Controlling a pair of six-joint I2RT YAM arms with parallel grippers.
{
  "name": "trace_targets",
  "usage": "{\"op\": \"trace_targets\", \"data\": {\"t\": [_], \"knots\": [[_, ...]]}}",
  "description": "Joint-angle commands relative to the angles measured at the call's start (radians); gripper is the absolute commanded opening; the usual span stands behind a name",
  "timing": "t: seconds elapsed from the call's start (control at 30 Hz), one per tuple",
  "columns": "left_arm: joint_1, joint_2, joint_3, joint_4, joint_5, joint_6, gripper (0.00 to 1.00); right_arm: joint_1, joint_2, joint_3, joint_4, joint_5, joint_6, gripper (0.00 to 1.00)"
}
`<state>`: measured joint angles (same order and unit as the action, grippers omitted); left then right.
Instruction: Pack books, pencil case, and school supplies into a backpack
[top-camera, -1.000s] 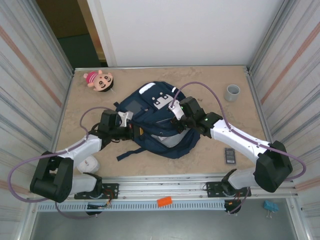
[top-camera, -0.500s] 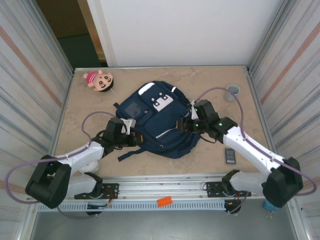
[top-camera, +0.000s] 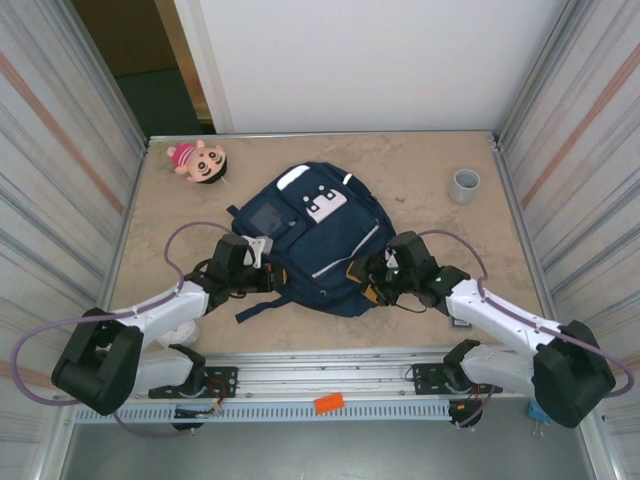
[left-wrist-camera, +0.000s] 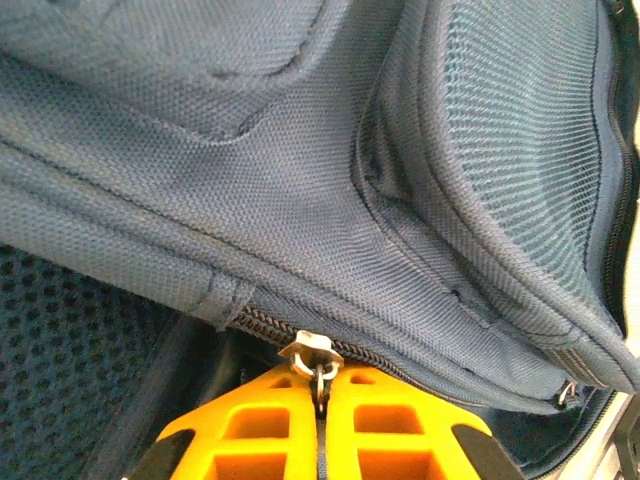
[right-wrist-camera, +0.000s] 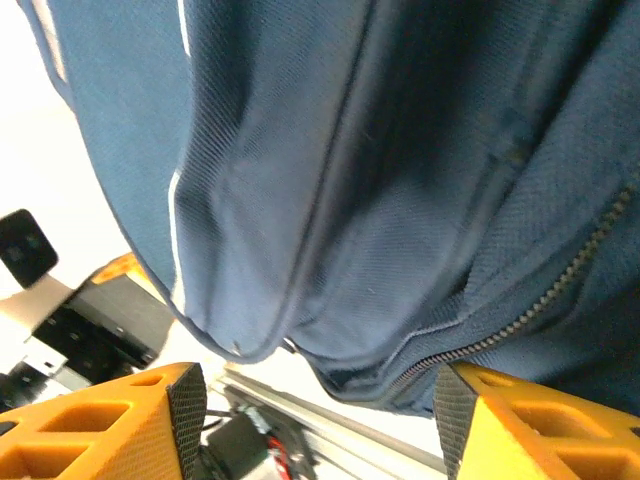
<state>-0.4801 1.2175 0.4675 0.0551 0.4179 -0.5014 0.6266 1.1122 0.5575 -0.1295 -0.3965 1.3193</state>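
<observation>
Right arm is no longer reaching over the top of the backpack (top-camera: 315, 245). Compared with a second ago it is sitting down at the bag's near right corner. The bag's front, pulled open then with pale lining showing, is lying flat.

I am seeing the right gripper (top-camera: 368, 282) at that corner. Through its wrist camera the orange fingers (right-wrist-camera: 150, 420) are standing wide apart with nothing pinched between them. Navy fabric and an open run of zip teeth (right-wrist-camera: 545, 285) are hanging just ahead of the pads. I am logging this claw as released.

Left gripper (top-camera: 256, 262) is sitting at the near left edge of the bag, barely shifted from half a second ago. On its wrist camera I am watching both fingers pressing together on the small metal zipper pull (left-wrist-camera: 312, 350), which is standing at the seam below the mesh side pocket. I am logging this claw as clenched on the pull.

Backpack is lying in the middle of the table (top-camera: 430, 170), front face up, with white patches and thin pale strips showing. A loose strap (top-camera: 255, 308) is trailing toward the near edge.

Pink plush doll (top-camera: 198, 160) is lying at the far left corner, well apart from the bag. Grey cup (top-camera: 464, 184) is standing upright at the far right.
</observation>
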Motion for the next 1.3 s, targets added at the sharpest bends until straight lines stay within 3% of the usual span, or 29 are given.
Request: {"op": "trace_targets", "data": {"t": [0.0, 0.23, 0.37, 0.5, 0.73, 1.0, 1.13, 1.27], "knots": [[-0.009, -0.024, 0.036, -0.001, 0.020, 0.016, 0.03, -0.013, 0.070, -0.010, 0.185, -0.044, 0.090, 0.60], [-0.018, -0.025, 0.025, -0.002, 0.032, 0.027, 0.03, -0.015, 0.181, 0.038, 0.270, -0.053, 0.086, 0.46], [-0.048, -0.012, 0.034, -0.016, 0.033, 0.054, 0.03, -0.020, 0.214, 0.050, 0.277, -0.054, 0.075, 0.25], [-0.083, 0.008, 0.044, -0.051, 0.037, 0.092, 0.04, -0.029, 0.232, 0.058, 0.313, -0.059, 0.069, 0.15], [-0.118, 0.021, 0.028, -0.008, 0.064, 0.077, 0.05, -0.034, 0.265, 0.095, 0.341, -0.057, 0.047, 0.10], [-0.286, 0.072, 0.061, 0.090, 0.101, 0.086, 0.12, -0.034, 0.292, 0.126, 0.387, -0.075, 0.044, 0.08], [-0.356, 0.093, 0.094, 0.120, 0.089, 0.111, 0.22, -0.038, 0.275, 0.156, 0.355, -0.093, 0.005, 0.06], [-0.372, 0.032, 0.121, 0.075, 0.024, 0.162, 0.49, -0.048, 0.229, 0.196, 0.256, -0.102, -0.077, 0.05]]}}
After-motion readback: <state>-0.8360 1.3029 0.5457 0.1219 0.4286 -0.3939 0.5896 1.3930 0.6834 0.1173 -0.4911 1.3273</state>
